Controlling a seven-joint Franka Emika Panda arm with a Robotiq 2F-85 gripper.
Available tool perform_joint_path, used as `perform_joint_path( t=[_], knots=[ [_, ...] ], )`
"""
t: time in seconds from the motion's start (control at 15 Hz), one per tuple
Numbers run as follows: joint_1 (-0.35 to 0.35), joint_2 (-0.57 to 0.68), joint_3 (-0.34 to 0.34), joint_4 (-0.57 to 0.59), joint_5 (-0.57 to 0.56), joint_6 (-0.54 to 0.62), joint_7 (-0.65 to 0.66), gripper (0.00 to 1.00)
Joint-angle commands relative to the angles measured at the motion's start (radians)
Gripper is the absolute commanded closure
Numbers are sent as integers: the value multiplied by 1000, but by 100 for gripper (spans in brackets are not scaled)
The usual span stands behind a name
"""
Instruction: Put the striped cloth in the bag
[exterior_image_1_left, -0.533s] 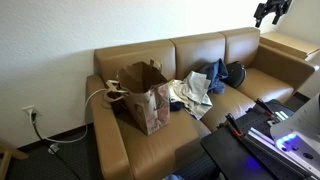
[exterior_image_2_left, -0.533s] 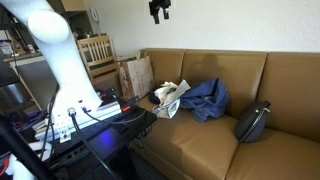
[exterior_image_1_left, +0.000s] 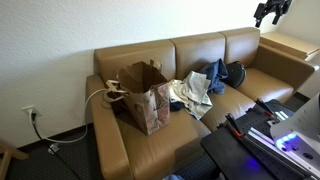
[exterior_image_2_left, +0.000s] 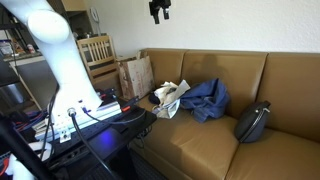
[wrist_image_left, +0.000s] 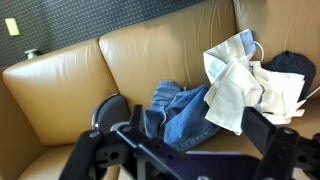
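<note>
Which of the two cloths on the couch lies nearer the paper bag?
The pale cloth; it lies between the paper bag and the blue denim garment, which sits farther along.

One brown sofa (exterior_image_1_left: 200, 52), and on it one paper bag (exterior_image_1_left: 146, 98), one pale cloth (wrist_image_left: 240, 88), one blue garment (wrist_image_left: 180, 112) (denim, looks like), one dark pouch (exterior_image_2_left: 253, 122), plus one wooden chair (exterior_image_2_left: 95, 48).

I've got both exterior views facing the sofa (exterior_image_1_left: 200, 55) from opposite front corners, well back; wrist view looks down on it.
</note>
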Motion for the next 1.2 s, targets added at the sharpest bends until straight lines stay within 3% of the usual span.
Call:
perform_joint_path(
  t=[0.0,0.53,1.0,1.13],
  knots=[
    [5,21,6,12,-18,-14,13,0],
    [81,312,59,-17,50,234,212,0],
    [94,316,50,-25,63,229,248,0],
    [96,445,48,36,119,302,245,0]
  ],
)
